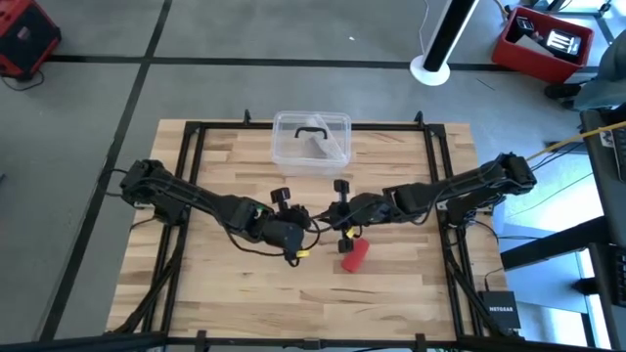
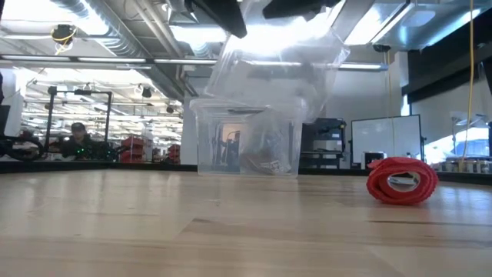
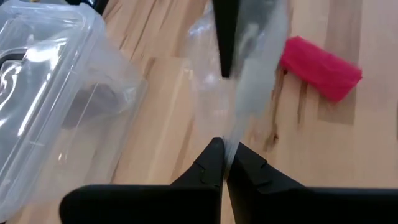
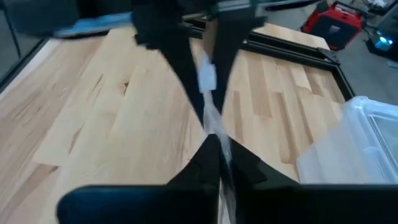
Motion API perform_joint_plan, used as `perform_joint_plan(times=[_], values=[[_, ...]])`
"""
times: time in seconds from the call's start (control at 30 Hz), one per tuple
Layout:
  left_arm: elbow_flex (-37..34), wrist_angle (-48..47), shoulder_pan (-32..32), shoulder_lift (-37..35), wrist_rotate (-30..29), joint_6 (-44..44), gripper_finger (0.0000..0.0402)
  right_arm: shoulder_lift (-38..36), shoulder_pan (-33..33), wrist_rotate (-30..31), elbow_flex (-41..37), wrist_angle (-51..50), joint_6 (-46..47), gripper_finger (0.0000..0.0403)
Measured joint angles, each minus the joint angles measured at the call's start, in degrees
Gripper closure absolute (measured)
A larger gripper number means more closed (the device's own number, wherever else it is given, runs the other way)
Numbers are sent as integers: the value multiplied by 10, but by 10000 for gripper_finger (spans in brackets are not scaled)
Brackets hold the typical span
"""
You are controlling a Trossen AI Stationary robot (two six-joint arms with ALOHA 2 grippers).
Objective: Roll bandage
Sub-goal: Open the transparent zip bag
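Note:
The bandage (image 1: 354,254) is a small red roll lying on its side on the wooden table, just nearer than both grippers; it also shows in the low view (image 2: 401,181) and the left wrist view (image 3: 320,67). No gripper touches it. My left gripper (image 3: 225,148) and my right gripper (image 4: 217,140) meet tip to tip above the table's middle, both shut on a clear plastic bag (image 2: 277,69) that hangs in the air between them. My left gripper pinches an edge of the clear plastic bag (image 3: 235,127) between its two fingertips. The bag is lifted clear of the table and stretches away toward the other gripper. My right gripper pinches the bag's opposite edge (image 4: 214,121) between its two fingertips, facing the left gripper's fingers. The bag is held clear of the table.
A clear plastic box (image 1: 311,142) with a black handle on its lid stands at the table's far middle, just beyond the grippers. A black frame (image 1: 196,132) runs along the table's edges. Bare wood lies to the near left and near right.

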Motion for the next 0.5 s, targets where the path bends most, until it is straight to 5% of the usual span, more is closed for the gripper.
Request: perform_joint_plan(times=[0.23, 0.5], values=[[0, 52, 16, 3, 7, -3, 386, 0, 0, 8, 0, 6, -9, 397], [0, 43, 21, -14, 52, 1, 282, -28, 0, 15, 0, -80, -17, 400]])
